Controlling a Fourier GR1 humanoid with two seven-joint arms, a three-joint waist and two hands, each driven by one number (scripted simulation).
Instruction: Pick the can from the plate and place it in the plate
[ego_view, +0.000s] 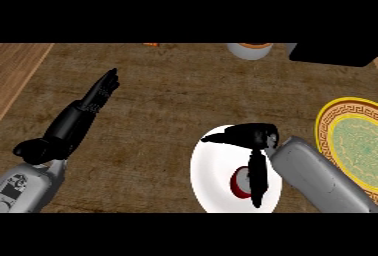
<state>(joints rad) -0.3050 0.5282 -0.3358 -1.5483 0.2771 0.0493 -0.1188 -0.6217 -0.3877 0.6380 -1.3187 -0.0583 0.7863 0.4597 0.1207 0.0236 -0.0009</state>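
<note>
A red can with a pale top stands on the white plate at the lower middle. My right hand hangs over that plate, its fingers stretched out to the left. One long black digit reaches down along the can's right side and hides part of it. No fingers curl round the can. A yellow-rimmed plate with a green patterned middle lies at the right edge, beside my right forearm. My left hand rests open at the left with straight fingers pointing up.
A white cup stands at the back edge, with a black block to its right. A small orange thing shows at the top. A lighter wooden strip runs along the counter's left side.
</note>
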